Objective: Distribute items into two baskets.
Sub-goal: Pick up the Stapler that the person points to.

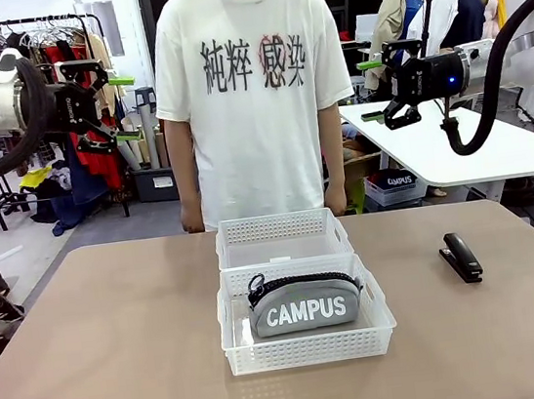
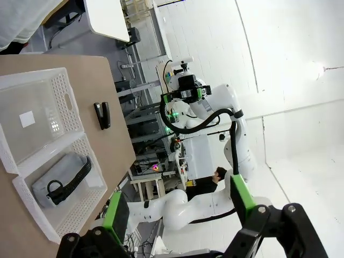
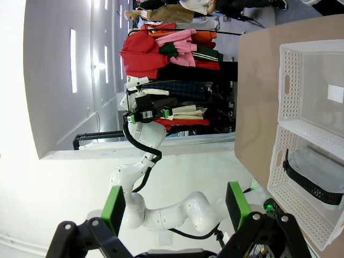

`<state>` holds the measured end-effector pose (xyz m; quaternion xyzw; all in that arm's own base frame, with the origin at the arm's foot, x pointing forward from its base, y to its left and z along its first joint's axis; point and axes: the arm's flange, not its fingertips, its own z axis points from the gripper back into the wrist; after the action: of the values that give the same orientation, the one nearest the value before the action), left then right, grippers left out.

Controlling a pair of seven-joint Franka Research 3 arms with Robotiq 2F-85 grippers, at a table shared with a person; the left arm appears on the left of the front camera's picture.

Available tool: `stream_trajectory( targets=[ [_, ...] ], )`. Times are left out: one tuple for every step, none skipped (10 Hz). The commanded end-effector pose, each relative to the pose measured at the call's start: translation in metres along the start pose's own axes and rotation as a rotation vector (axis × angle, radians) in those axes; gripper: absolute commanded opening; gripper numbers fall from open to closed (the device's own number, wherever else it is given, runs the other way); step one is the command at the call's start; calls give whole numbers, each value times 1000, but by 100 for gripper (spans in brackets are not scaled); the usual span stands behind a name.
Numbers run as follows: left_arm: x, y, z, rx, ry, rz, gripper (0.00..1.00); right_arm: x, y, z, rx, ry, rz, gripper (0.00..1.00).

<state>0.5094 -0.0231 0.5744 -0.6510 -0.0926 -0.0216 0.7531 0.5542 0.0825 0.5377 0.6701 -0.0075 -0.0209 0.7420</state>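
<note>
The grey CAMPUS pouch (image 1: 304,305) lies inside the near white basket (image 1: 243,355), also seen as the pouch (image 2: 60,179) and the pouch (image 3: 317,173) in the wrist views. Behind it sits the far basket (image 1: 279,227), holding no item. The black stapler (image 1: 461,257) rests on the table to the right, the same stapler (image 2: 102,115) showing in the left wrist view. My left gripper (image 1: 124,108) hangs open high at the left. At the upper right my right gripper (image 1: 372,90) is open too, nothing held. Green-padded fingers (image 2: 117,215) and fingers (image 3: 114,207) stand wide apart.
A person in a white T-shirt (image 1: 253,93) stands at the table's far edge, hands down. A white table (image 1: 457,145) stands behind at the right, a clothes rack (image 1: 31,53) at the back left. Bare tabletop (image 1: 100,349) lies left of the baskets.
</note>
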Motion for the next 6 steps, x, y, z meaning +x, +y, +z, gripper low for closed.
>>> stream_trajectory(
  targets=[
    [-1, -2, 0, -2, 0, -3, 100, 0, 3, 0, -1, -9, 5, 100],
    [-1, -2, 0, -2, 0, -3, 100, 0, 3, 0, -1, -9, 5, 100],
    [-1, -2, 0, -2, 0, -3, 100, 0, 3, 0, -1, -9, 5, 100],
    [-1, -2, 0, -2, 0, -3, 100, 0, 3, 0, -1, -9, 5, 100],
    [-1, -2, 0, -2, 0, -3, 100, 0, 3, 0, -1, -9, 5, 100],
    [-1, -2, 0, -2, 0, -3, 100, 0, 3, 0, -1, -9, 5, 100]
  ],
)
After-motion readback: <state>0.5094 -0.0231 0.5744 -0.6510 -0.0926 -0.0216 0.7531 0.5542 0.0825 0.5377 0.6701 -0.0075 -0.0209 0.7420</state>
